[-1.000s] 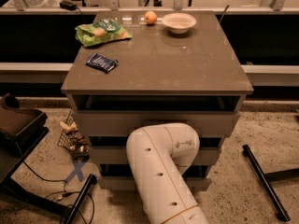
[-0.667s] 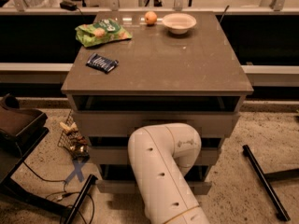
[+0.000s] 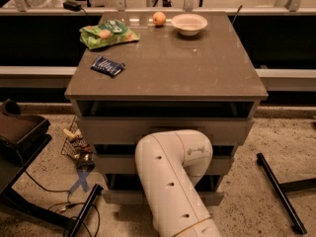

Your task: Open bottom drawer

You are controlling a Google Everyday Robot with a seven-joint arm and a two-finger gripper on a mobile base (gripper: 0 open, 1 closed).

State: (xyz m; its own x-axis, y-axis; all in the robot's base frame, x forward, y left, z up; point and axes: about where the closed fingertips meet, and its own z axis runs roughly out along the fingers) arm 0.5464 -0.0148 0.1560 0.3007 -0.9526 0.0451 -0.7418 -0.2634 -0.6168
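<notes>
My arm (image 3: 170,181) blocks the bottom drawer (image 3: 121,197) at 6 o'clock. Claw hidden behind it, can't tell its grip.

Slightly glossy cabinet top (image 3: 168,58), smooth cream plastic arm (image 3: 168,181) hiding gripper by lower drawers (image 3: 118,164), shiny green bag (image 3: 106,32), speckled floor (image 3: 276,137).

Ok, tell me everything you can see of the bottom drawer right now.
The bottom drawer is the lowest of three pale grey-beige fronts, just above the speckled floor. Only its left and right ends show; the white arm covers its middle and handle. A dark gap runs above it. The gripper is hidden behind the arm, contact unseen.
</notes>
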